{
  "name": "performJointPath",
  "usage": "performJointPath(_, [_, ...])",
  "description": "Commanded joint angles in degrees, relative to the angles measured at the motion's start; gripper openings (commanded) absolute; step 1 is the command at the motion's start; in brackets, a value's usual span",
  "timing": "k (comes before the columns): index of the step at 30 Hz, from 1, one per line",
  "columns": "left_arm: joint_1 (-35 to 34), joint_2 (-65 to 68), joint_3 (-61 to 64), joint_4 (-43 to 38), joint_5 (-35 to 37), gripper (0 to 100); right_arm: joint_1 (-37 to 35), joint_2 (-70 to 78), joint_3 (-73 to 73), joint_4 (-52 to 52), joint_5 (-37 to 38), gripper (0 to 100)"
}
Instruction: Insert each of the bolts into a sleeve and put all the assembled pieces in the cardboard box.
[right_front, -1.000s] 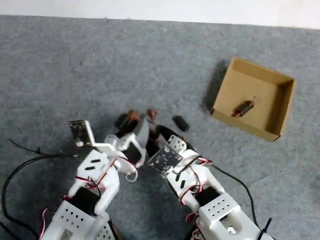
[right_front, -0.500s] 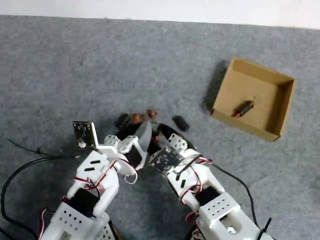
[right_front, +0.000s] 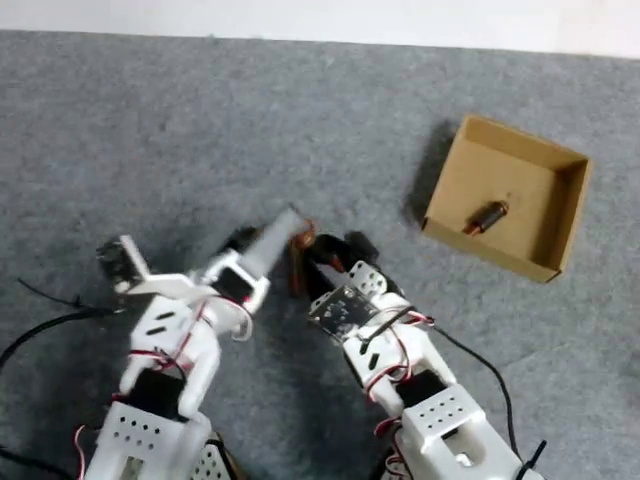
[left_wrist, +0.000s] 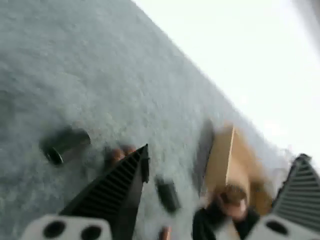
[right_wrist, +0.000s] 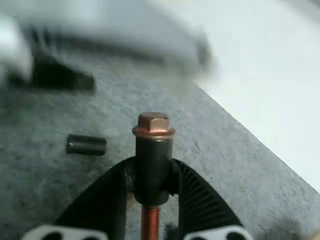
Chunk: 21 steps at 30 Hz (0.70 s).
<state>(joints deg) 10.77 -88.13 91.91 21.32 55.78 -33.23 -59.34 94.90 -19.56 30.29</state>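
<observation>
"Gripping anything, the right gripper (right_wrist: 152, 172)?"

"Yes, it's clenched on a black sleeve (right_wrist: 152, 157) with a copper bolt (right_wrist: 153, 125) through it."

"And the left gripper (left_wrist: 223, 155)?"

"Spread wide, empty. Past them a loose sleeve (right_wrist: 86, 145) lies on the grey mat (right_front: 200, 120); farther off, the cardboard box (right_front: 490, 255) holds one assembled piece (right_front: 487, 217)."

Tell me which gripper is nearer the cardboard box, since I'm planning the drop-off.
Right. The right gripper, shut on a sleeved bolt, sits left of the cardboard box in the high view. The left gripper, open, is farther out on that same side.
</observation>
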Motion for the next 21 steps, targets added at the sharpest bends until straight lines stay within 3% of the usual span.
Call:
performJointPath(1, [-5.7, -0.8, -4.0, -1.5, 3.9, 37, 4.8, -1.1, 5.3, -2.8, -6.6, 0.5])
performJointPath(4, [-7.0, -0.8, -4.0, -1.5, 4.0, 35, 10.4, -1.1, 4.7, -2.8, -12.0, 0.5])
performJointPath(12, [-7.1, -0.8, -3.4, -1.5, 3.8, 23, 25.6, -0.6, -0.1, -2.2, -13.6, 0.5])
performJointPath(14, [-7.2, -0.8, -3.4, -1.5, 3.8, 20, 30.2, -0.6, -1.9, -1.9, -17.0, 0.5])
performJointPath(17, [-9.6, -0.8, -3.5, -1.5, 3.8, 14, 35.9, 2.2, -10.1, 6.7, -18.5, 0.5])
performJointPath(21, [-11.6, -0.8, -3.8, -1.6, 3.8, 6, 37.6, 13.2, -25.5, 16.5, -18.5, 0.5])
